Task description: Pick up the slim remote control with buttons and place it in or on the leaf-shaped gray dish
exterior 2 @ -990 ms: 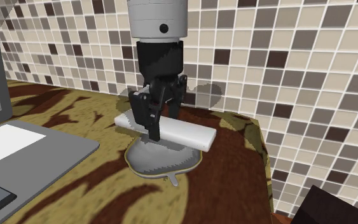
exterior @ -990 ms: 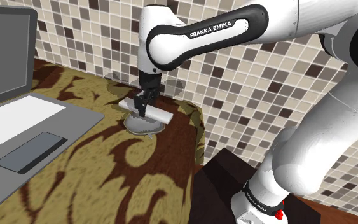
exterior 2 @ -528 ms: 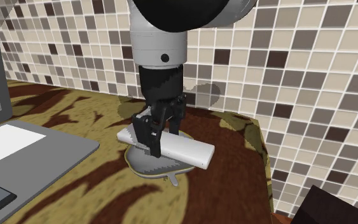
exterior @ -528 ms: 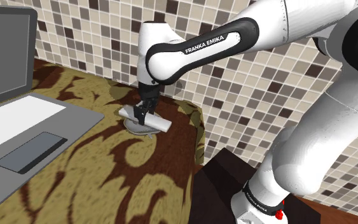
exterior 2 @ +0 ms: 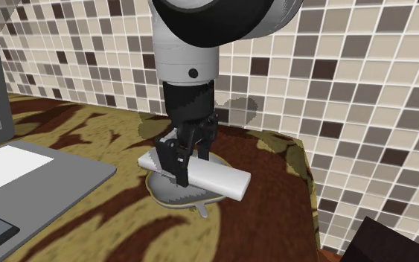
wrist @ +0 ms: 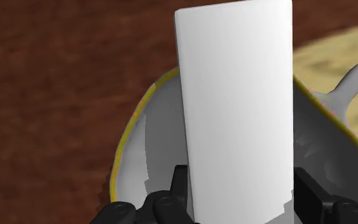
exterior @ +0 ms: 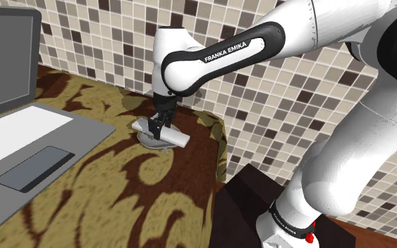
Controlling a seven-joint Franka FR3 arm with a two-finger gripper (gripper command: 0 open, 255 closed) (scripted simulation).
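Presently: white remote (wrist: pixel 238 108) clasped between the jaws of my gripper (wrist: pixel 241 191) over leaf-shaped dish (wrist: pixel 147 149); I would lower level, releasing once seated.

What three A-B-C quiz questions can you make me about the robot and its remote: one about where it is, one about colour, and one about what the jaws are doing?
1. Where is the remote?
A. on a chair
B. right over the dish
C. inside a box

2. What colour is the remote?
A. plain white
B. red
C. blue

3. What are the jaws doing?
A. standing wide open, away from the remote
B. shut on nothing
C. clasping the remote

Answers:
1 B: the second exterior view shows the remote lying across the top of the dish.
2 A: the remote looks white in every view.
3 C: the wrist view shows the jaws against both of the remote's long sides.
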